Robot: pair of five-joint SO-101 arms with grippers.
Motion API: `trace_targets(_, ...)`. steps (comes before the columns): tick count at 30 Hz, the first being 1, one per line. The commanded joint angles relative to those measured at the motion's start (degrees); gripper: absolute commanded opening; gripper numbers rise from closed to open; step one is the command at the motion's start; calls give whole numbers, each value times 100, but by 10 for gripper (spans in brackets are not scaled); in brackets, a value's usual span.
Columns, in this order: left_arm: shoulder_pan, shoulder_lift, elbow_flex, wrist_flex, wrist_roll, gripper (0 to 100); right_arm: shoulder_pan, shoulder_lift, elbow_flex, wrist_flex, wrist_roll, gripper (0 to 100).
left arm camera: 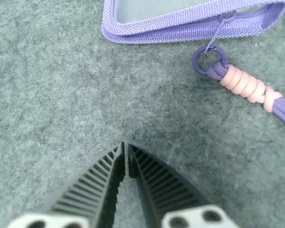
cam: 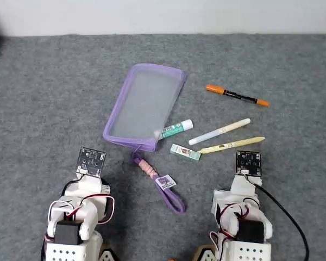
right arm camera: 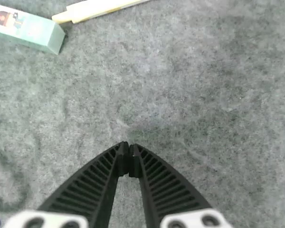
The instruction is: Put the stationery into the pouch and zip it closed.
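A purple mesh pouch [cam: 144,106] lies mid-table, its zipper edge [left arm camera: 190,23] toward the arms and a purple strap with pink beads [cam: 157,179] trailing from the pull ring [left arm camera: 209,59]. A white-and-green glue stick [cam: 175,129] touches the pouch's corner. To the right lie a mint eraser box [cam: 185,153], a pale highlighter [cam: 219,131], a yellow pen [cam: 231,145] and an orange-capped marker [cam: 237,96]. My left gripper [left arm camera: 126,149] is shut and empty over bare carpet, short of the pouch. My right gripper [right arm camera: 128,149] is shut and empty, near the eraser box [right arm camera: 26,29] and yellow pen [right arm camera: 97,8].
Grey carpet [cam: 49,98] covers the whole table. A white wall edge [cam: 163,16] runs along the far side. Both arm bases [cam: 79,228] stand at the near edge, and a black cable [cam: 285,215] trails from the right one.
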Motion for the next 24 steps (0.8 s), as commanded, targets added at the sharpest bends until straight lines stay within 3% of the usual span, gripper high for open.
trace_targets(1, 26, -62, -48, 18, 26, 14, 31, -66, 105, -110, -9, 9)
trace_targets(11, 26, -62, -48, 18, 26, 14, -84, -75, 105, -207, 88, 9)
trace_targets(17, 26, -62, -48, 18, 26, 14, -22, -13, -501, -1235, 149, 8)
trace_targets(24, 26, -62, -48, 18, 26, 14, -1156, 321, -2110, -945, 44, 7)
